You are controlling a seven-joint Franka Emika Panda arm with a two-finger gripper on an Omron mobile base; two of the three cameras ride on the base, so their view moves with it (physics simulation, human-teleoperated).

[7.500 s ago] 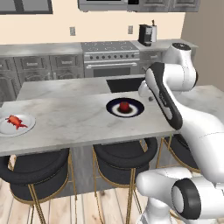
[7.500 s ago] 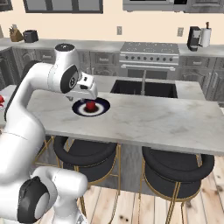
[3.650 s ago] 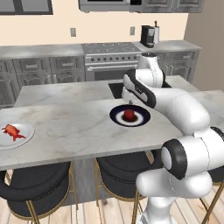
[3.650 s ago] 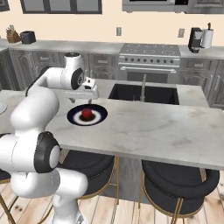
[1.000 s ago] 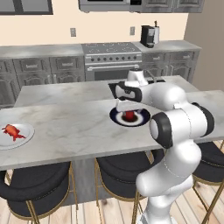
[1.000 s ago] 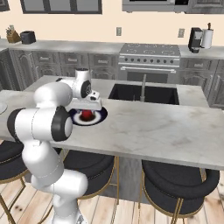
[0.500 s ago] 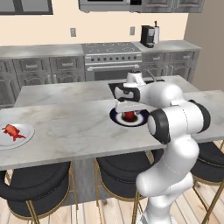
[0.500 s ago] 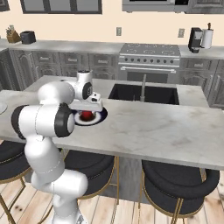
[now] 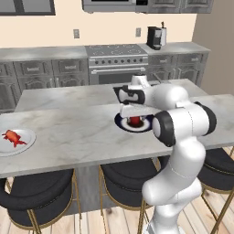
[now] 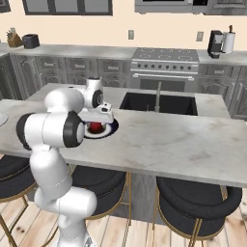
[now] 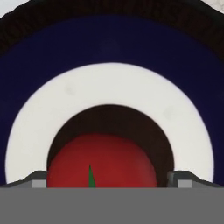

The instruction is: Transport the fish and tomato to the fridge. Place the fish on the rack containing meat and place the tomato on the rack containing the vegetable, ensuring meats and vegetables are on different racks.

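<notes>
The red tomato (image 9: 135, 121) (image 10: 96, 127) (image 11: 103, 159) lies in the middle of a round plate (image 9: 147, 125) (image 10: 110, 128) (image 11: 109, 83) with a dark blue rim and a white ring, on the marble island. My gripper (image 9: 134, 114) (image 10: 98, 119) (image 11: 109, 181) points down right over it, open, with one fingertip (image 11: 39, 179) on each side of the tomato. The red fish (image 9: 13, 136) rests on a white plate (image 9: 23, 145) at the island's far left end. The fridge and its racks are out of view.
A black sink (image 10: 159, 103) with a faucet (image 10: 157, 91) is set in the island just behind the plate. Black stools (image 9: 36, 192) (image 10: 198, 198) stand under the near edge. The stove (image 9: 118, 51) and grey cabinets line the back wall.
The hand has come down a little closer onto the tomato. Its jaws stay wide, and the tomato, plate and fish have not moved.
</notes>
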